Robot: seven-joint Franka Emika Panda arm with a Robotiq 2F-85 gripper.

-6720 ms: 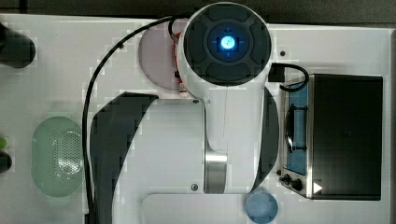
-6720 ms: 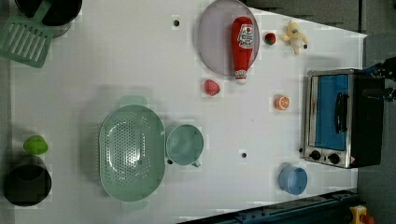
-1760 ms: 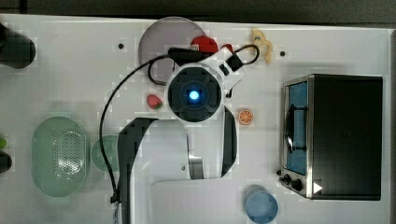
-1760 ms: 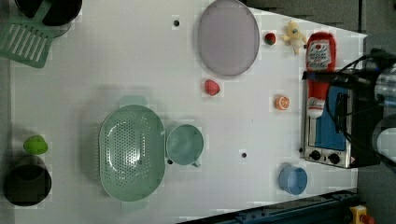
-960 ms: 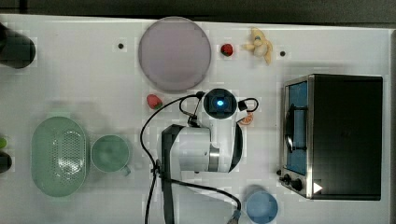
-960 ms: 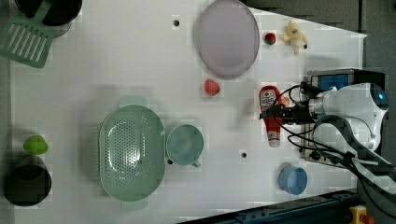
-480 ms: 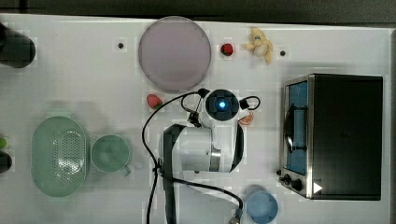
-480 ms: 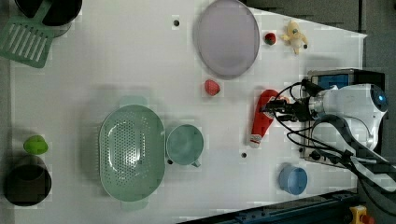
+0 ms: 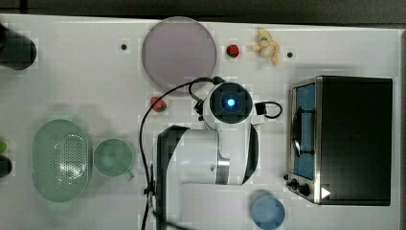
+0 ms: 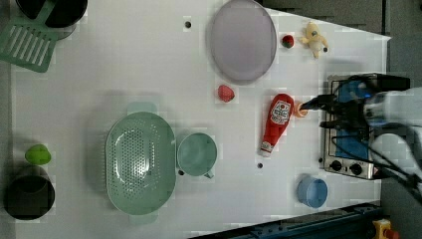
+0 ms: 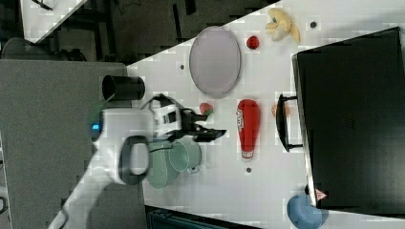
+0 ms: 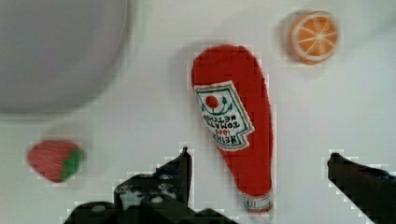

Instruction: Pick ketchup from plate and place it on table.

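The pincer (image 12: 257,186) stands wide apart and holds nothing; in the wrist view its two dark fingers (image 12: 180,175) flank the neck end of the ketchup (image 12: 236,140) without touching it. The ketchup lies flat on the table (image 10: 99,74), directly under the pincer, label up, its cap end nearest the fingertips and its fat end pointing away. In the left view the ketchup (image 10: 276,124) lies just off the pincer's tips, and in the right view it (image 11: 248,126) lies beside the pincer (image 11: 210,131). Just beyond the bottle's fat end, to one side, sits an orange slice (image 12: 313,37), close to the ketchup but apart from it. On the pincer's other side a strawberry (image 12: 53,161) rests on the table, near one finger. Farther out past the strawberry lies the plate (image 10: 242,40), bare, well apart from the ketchup. In the top view the arm (image 9: 210,148) covers the bottle, with the toaster oven (image 9: 342,139) off at the top view's right
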